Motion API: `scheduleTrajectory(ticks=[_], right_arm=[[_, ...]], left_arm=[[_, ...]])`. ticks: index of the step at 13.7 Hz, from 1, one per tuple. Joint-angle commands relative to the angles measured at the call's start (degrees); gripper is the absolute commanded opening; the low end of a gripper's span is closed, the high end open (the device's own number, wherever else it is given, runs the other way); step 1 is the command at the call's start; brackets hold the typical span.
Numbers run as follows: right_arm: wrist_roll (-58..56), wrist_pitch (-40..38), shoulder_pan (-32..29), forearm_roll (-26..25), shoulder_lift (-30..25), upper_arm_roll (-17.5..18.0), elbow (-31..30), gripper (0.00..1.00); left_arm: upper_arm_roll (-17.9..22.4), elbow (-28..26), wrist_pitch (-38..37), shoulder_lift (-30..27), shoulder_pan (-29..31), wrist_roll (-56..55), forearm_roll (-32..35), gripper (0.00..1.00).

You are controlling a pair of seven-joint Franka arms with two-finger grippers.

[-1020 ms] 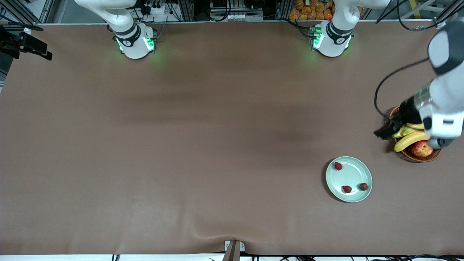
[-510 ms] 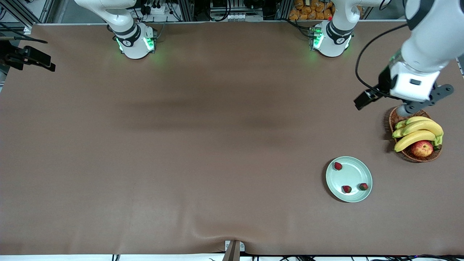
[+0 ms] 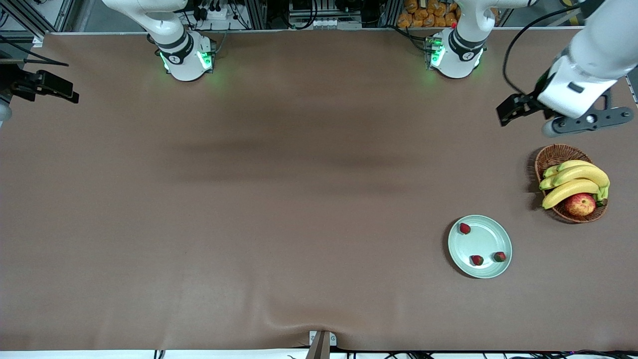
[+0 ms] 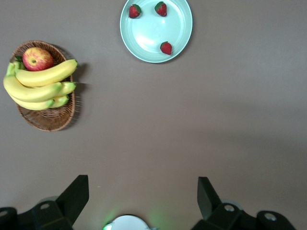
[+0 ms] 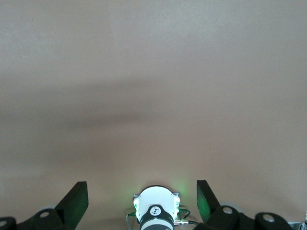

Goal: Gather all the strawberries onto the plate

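Front view shows all three strawberries sitting in the mint plate, looks done; left gripper and right gripper both hang spread, empty.

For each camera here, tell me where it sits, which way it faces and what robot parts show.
Front view: high across the table, facing both bases; left tool over bare table.
Left wrist view: looks down at plate, three strawberries, basket; own open fingertips show.
Right wrist view: looks down at bare table, own base, open fingertips.
Shared: front and left wrist views both show the plate and basket.
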Motion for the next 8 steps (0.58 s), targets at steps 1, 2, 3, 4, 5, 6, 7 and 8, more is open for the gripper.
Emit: scheduleTrajectory(ticks=[1,2,3,4,5,6,7,8], right_arm=[[0.0,0.5,-0.2,-0.6,1.0,0.1,0.5,1.00],[0.0,0.5,-0.2,-0.6,0.9,0.1,0.6,1.00],[0.0,0.5,-0.2,-0.5,0.9,0.1,0.7,1.00],[0.0,0.7,-0.2,-0.6,0.9,0.1,0.8,1.00],[0.0,1.8,-0.3,-0.5,0.9,0.1,0.8,1.00],[-0.1,2.7,-0.3,-0.5,0.8,0.1,0.9,1.00],[-0.1,2.8,-0.3,-0.5,0.9,0.1,0.9,1.00],[-0.1,2.8,-0.3,-0.5,0.8,0.1,0.9,1.00]], left_arm=[[-0.6,2.5,-2.7,-0.9,0.7,5.4,-0.6,1.00],[-0.7,3.6,-2.8,-1.0,0.6,5.6,-0.6,1.00],[-0.7,4.1,-2.8,-1.3,0.7,5.7,-0.6,1.00],[-0.6,3.9,-2.8,-2.1,0.7,7.0,-0.6,1.00],[-0.4,3.9,-2.9,-2.2,1.0,10.8,-0.6,1.00],[-0.5,4.0,-2.8,-2.2,1.8,12.6,-0.6,1.00],[-0.6,4.1,-2.8,-2.0,1.9,13.3,-0.7,1.00],[-0.6,4.1,-2.8,-2.0,1.9,13.3,-1.1,1.00]])
